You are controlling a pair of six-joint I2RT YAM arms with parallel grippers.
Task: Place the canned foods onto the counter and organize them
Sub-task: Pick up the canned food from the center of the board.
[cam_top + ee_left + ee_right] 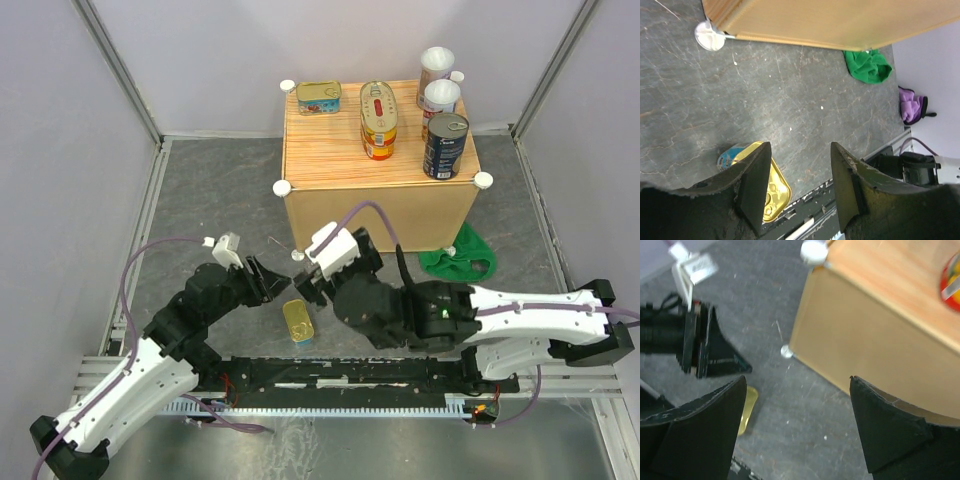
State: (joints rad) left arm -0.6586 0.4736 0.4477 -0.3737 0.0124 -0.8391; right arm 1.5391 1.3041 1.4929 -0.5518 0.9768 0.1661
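The counter (pixel 330 150) bears a rectangular gold tin (pixel 319 97), a stack of oval gold tins with red labels (pixel 378 120), two white-lidded cylinders (pixel 438 82) and a dark blue cylinder (pixel 445 145). Another rectangular gold tin (pixel 297 321) lies on the grey floor in front of it. My left gripper (pixel 266 279) is open and empty, up and left of this tin. In the left wrist view the tin (pixel 772 190) lies partly behind the left finger of the gripper (pixel 797 190). My right gripper (pixel 310 288) is open and empty up and right of the tin; the right wrist view (pixel 797 425) shows the tin's edge (pixel 748 410).
A green cloth (pixel 458 260) lies on the floor at the counter's right front corner. A white knob (pixel 709 36) sits at the counter's lower corner. The two grippers are close together. The black base rail (pixel 350 375) runs along the near edge.
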